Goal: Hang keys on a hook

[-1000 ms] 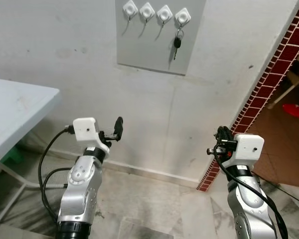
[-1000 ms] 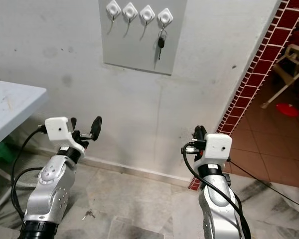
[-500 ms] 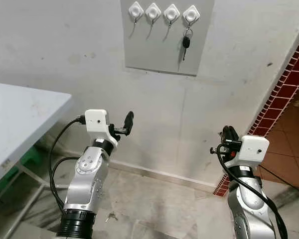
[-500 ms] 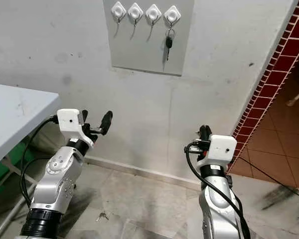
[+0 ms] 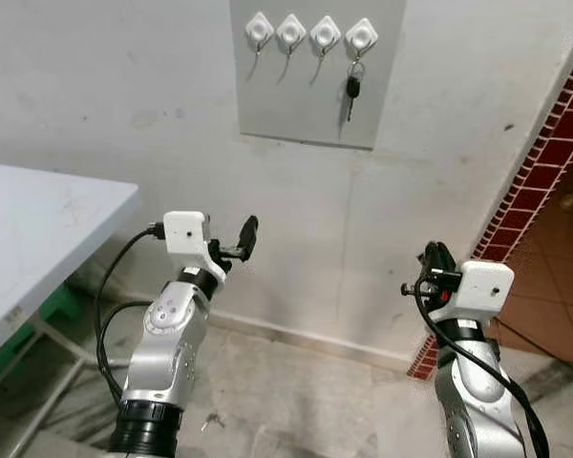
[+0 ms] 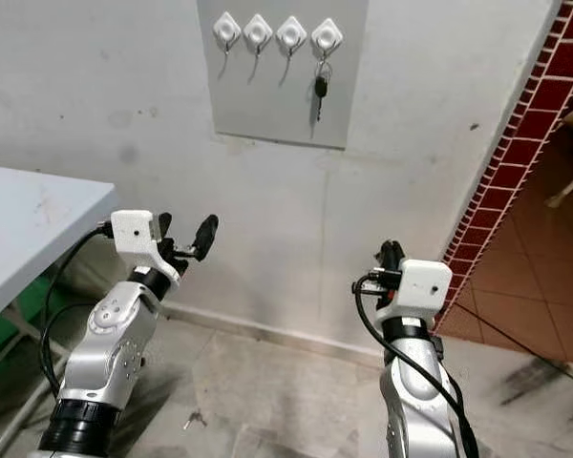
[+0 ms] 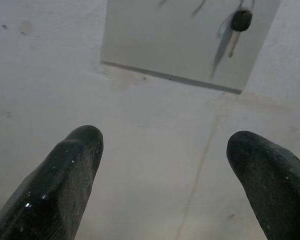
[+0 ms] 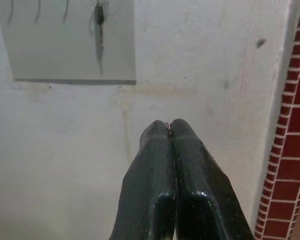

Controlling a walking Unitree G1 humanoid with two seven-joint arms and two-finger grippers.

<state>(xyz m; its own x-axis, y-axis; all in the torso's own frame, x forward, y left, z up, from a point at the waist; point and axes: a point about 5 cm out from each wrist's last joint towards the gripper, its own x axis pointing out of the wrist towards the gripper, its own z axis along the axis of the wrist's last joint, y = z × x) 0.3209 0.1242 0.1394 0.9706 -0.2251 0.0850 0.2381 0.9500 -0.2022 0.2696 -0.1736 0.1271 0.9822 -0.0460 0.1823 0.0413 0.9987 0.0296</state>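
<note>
- Hanging from the rightmost hook (image 5: 361, 36) of four on a grey wall panel (image 5: 315, 105), a key (image 5: 351, 88) with a black head dangles on its ring, clear of the panel's lower edge. The three hooks to its left carry nothing.
- Judging by that, the hanging step looks done; both arms sit low, well apart from the panel, which fits a retreat rather than a reach.
- Left gripper (image 7: 165, 165): raised to about chest height, forearm upright, wrist bent so the fingers aim at the wall. Fingers spread wide, nothing between them; its wrist view looks up at the panel and the key.
- Right gripper (image 8: 169, 131): also raised, elbow bent, pointing at the wall below the panel. Fingers pressed together tip to tip, holding nothing that I can see.
- Something small and metallic lies on the floor (image 6: 193, 418) between the arms; too small to say if it is another key set.
- White table (image 5: 38, 229) stands to the robot's left, brick edging (image 5: 544, 162) to its right.
</note>
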